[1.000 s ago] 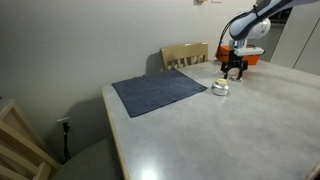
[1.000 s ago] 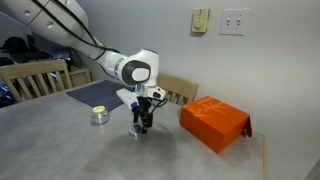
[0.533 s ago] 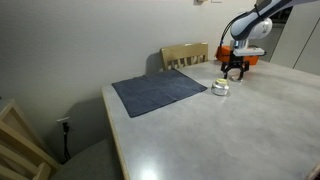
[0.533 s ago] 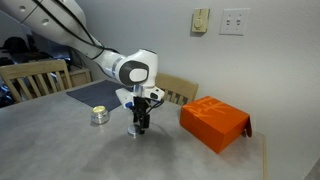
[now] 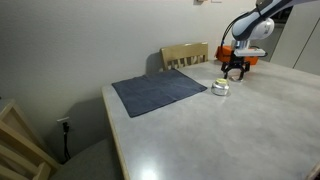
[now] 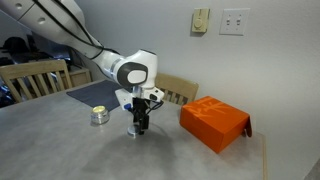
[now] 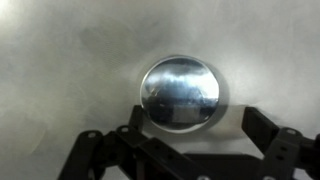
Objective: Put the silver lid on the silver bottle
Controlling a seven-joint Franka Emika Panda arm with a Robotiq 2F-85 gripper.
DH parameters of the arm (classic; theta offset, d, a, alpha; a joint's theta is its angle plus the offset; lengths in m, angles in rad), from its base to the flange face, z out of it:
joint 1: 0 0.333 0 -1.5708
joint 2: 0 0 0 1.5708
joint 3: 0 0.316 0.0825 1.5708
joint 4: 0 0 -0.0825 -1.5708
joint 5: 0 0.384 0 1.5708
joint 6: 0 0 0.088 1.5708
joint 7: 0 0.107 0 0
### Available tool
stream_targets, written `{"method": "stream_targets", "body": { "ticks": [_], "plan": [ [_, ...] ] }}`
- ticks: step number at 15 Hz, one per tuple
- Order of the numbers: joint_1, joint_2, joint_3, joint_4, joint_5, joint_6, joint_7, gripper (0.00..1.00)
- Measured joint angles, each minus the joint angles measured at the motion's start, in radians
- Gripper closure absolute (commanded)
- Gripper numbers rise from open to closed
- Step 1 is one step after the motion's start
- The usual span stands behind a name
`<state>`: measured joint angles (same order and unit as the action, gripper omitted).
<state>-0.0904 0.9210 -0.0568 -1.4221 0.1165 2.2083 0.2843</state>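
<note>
The pale grey table [image 5: 200,135] has a dark blue-grey mat [image 5: 158,92] spread flat by the corner nearest the wall, one side close to the table's back edge. Just off the mat, on bare tabletop, stands the silver bottle [image 6: 99,115], squat and shiny with a pale top. Near it but not touching, the round silver lid [image 7: 180,93] lies flat. Further along, the orange box [image 6: 213,122] sits close to an edge.

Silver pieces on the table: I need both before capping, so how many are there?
2. The bottle stands alone near the dark mat; the lid lies flat on the table under the open claw, near the orange box.
</note>
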Motion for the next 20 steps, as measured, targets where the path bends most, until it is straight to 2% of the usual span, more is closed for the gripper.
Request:
{"method": "stream_targets", "body": {
  "ticks": [12,20],
  "plan": [
    [-0.001,0.004,-0.001,0.016,0.002,-0.023,-0.024,0.0],
    [0.003,0.005,-0.003,0.017,0.002,-0.04,0.029,0.0]
  ]
}}
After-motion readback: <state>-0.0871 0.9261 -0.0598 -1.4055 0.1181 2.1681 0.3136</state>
